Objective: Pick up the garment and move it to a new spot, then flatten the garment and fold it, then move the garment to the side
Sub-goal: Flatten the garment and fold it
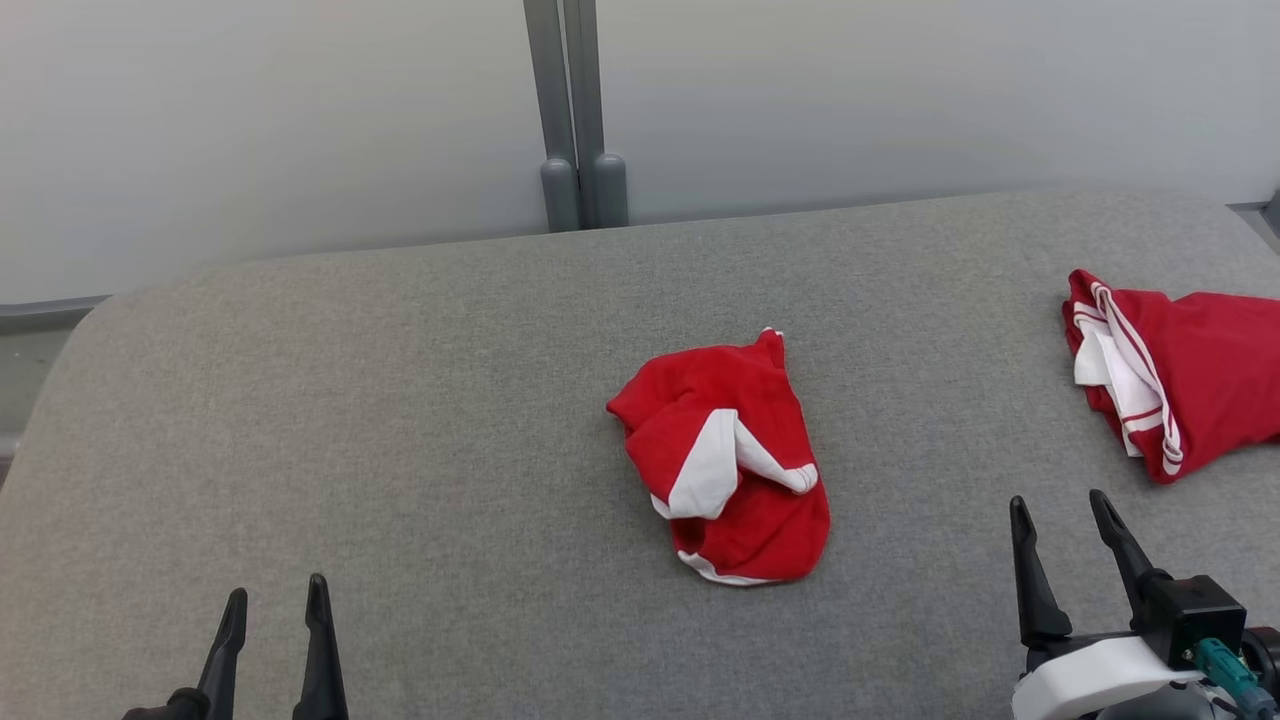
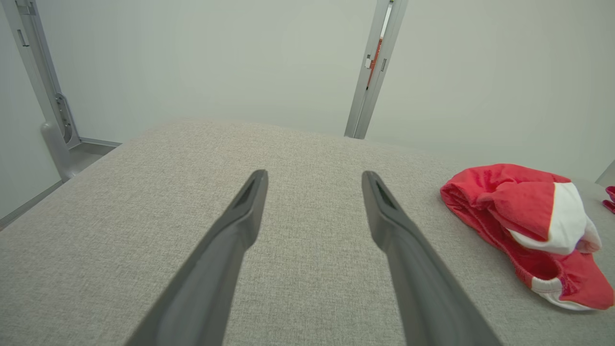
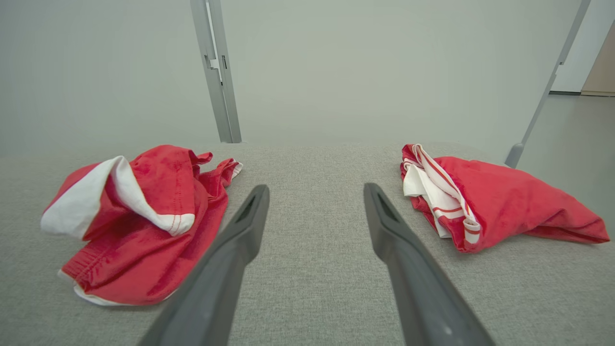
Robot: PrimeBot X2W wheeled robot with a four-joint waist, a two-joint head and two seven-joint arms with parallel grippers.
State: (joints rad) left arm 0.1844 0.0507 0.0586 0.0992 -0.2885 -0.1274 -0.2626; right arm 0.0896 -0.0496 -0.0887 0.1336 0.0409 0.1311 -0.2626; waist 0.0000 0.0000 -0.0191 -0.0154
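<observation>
At centre, head view: crumpled red/white garment (image 1: 725, 460) on grey padded surface (image 1: 400, 420); 2nd red garment (image 1: 1180, 380) at R edge. Left gripper (image 1: 278, 586) & right gripper (image 1: 1058, 497) low, jaws apart, holding nothing. L wrist view: garment right of spread fingers (image 2: 240, 230). R wrist view: fingers between both garments, touching neither.

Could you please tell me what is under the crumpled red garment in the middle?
The crumpled red garment rests on the grey padded surface; whatever lies beneath its folds is covered from view.

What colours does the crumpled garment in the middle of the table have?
The crumpled garment is red with white panels and trim, best seen in the head view.
</observation>
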